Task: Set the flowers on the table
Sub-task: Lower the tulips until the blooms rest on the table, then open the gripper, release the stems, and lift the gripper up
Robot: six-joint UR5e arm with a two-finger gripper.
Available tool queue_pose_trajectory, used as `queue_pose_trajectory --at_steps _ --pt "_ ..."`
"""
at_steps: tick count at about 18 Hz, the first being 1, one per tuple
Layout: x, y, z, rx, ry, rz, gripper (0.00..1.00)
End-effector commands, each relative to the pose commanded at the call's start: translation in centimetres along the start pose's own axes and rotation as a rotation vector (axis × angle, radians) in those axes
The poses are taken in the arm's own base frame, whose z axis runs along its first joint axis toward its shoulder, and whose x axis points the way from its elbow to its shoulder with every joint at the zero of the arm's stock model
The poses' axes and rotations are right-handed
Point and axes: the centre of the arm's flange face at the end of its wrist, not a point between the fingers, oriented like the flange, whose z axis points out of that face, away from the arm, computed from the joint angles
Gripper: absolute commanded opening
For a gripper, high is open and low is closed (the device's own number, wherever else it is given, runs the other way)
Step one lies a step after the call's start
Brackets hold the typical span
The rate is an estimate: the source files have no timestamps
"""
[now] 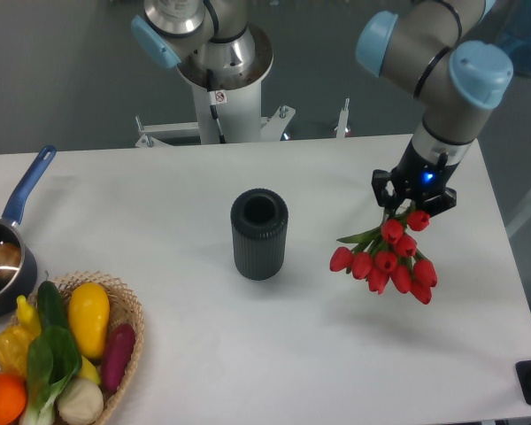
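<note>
Over the table (248, 336), the downward-pointing claw (413, 205) grips the flowers (388, 258).

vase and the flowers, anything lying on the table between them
Nothing: in the camera view the strip of white table between the dark ribbed vase and the flowers held by the pincer is bare.

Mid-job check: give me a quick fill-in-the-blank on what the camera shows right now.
1. The hand grips a bunch of ____ tulips with green leaves.
2. The dark ribbed cylindrical vase stands upright and looks ____ inside.
3. The wicker basket of vegetables sits at the white table's front-____ corner.

Missing words: red; empty; left
</note>
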Motion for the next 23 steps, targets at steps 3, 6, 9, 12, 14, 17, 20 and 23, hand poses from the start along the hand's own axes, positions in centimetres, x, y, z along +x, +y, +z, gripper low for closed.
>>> queue_pose_trajectory --at_steps 3,6,9,12,14,17,20,23 --pt "-0.2 -0.1 1.3 -0.013 0.017 -0.002 0.31" --pt "0.1 -0.2 1.6 -0.016 0.022 0.004 0.37" --pt "0.2 -0.1 2.6 -0.018 0.03 0.003 0.43" --pt "0.1 0.2 3.6 -0.013 0.02 0.003 0.53" --pt "-0.2 0.5 3.2 -0.008 0.015 -0.001 0.56" --pt "-0.3 0.3 2.5 -0.001 0.003 0.003 0.94" --pt "-0.2 0.1 1.9 0.011 -0.011 -0.002 1.0" --pt "0.2 0.3 -1.6 0.042 -0.064 0.001 1.0"
